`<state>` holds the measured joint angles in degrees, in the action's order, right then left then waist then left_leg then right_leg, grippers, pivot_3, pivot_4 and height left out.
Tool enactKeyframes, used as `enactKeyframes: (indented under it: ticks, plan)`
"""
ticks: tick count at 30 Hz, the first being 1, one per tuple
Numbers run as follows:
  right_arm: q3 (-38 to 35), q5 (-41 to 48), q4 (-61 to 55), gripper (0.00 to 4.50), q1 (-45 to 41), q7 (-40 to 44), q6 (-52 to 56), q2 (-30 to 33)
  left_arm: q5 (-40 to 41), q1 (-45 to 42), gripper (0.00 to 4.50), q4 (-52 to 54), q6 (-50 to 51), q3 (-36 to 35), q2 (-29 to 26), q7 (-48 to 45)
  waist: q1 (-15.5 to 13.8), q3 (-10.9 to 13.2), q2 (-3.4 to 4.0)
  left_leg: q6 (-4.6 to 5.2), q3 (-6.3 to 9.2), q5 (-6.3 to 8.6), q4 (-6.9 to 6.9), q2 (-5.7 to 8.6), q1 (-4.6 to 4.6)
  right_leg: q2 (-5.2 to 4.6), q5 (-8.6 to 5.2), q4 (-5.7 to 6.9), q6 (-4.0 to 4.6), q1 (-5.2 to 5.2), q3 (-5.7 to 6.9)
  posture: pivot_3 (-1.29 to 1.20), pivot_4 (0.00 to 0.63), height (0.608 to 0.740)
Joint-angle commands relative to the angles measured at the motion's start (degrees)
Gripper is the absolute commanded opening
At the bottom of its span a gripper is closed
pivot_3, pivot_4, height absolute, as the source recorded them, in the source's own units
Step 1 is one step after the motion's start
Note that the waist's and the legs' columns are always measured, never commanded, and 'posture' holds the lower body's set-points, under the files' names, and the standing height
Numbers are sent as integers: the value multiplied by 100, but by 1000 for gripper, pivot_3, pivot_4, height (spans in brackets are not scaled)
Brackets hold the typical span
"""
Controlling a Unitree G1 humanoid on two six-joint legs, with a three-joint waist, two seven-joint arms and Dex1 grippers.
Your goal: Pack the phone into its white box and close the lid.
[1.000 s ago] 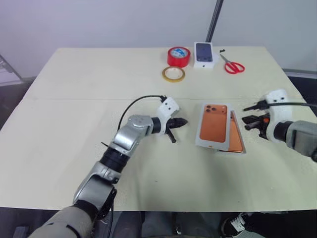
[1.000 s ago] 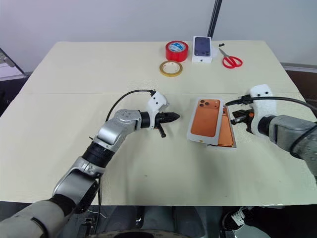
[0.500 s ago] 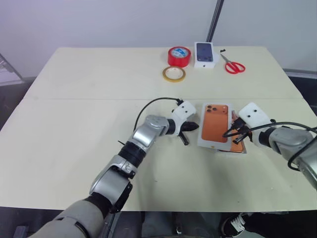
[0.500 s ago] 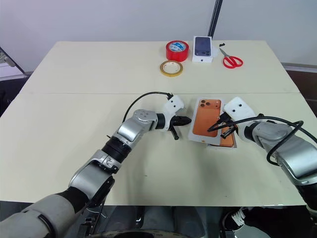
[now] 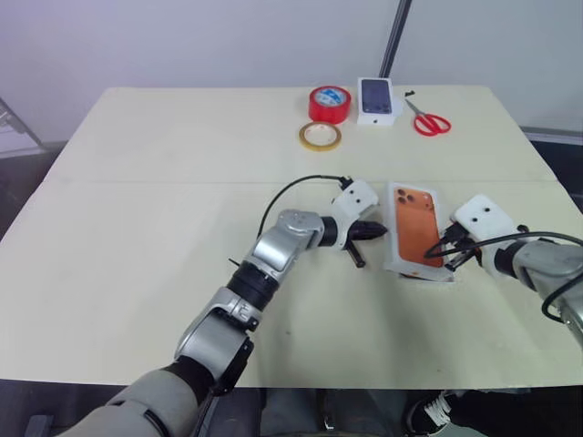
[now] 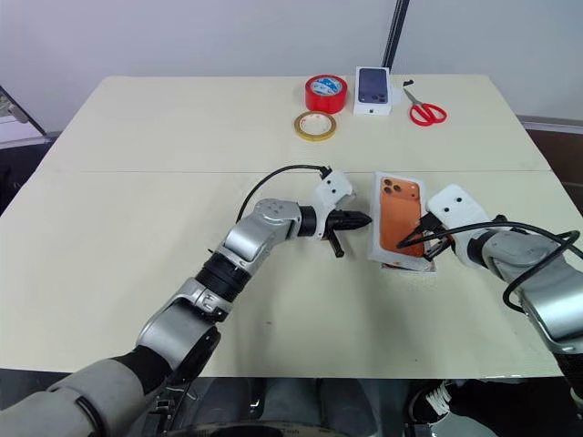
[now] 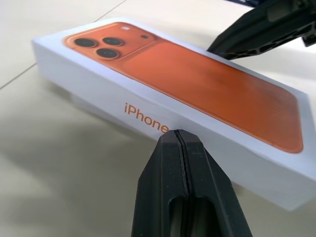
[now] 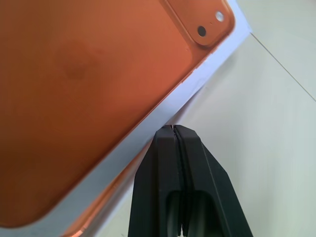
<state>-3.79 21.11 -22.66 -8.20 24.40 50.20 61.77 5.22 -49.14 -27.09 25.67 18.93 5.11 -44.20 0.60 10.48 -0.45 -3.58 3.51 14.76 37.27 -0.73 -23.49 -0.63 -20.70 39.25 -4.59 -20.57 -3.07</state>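
Note:
The lid [image 5: 415, 231], white-walled with an orange phone printed on top and "iPhone" on its side [image 7: 148, 116], rests on the white box, not yet seated, right of centre. Under its near right edge an orange sliver, the phone [image 8: 112, 206], peeks out. The white box is mostly hidden beneath the lid. My left gripper [image 5: 377, 230] is shut and empty, its tip against the lid's left wall. On the opposite side my right gripper [image 5: 445, 252], also shut and empty, has its tip at the lid's right edge. The two shut tips flank the lid.
Along the far edge of the cream table [image 5: 137, 228] stand a red tape roll [image 5: 329, 103], a yellow tape ring [image 5: 320, 136], a white box printed with a dark phone [image 5: 375, 98] and red scissors [image 5: 430, 121].
The left gripper travelled right, and the lid slid right and turned straighter. The right gripper rolled over and came in to the lid's right edge.

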Motion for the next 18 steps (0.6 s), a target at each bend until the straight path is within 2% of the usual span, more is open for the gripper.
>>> enactKeyframes:
  ticks: [1,18]
  plan:
    - [-248,-97,-293,31,70,135,-25,-61,82,-6,0,283,21,127,190,-123,-5,0,0,0,0,0,0,0,0,0,0,0,0,0,0,0,150,740]
    - [-576,-338,-431,31,177,396,182,-340,-60,-39,0,-147,122,178,274,-166,-8,-1,2,0,1,0,2,3,2,-1,0,1,0,3,1,0,150,740]
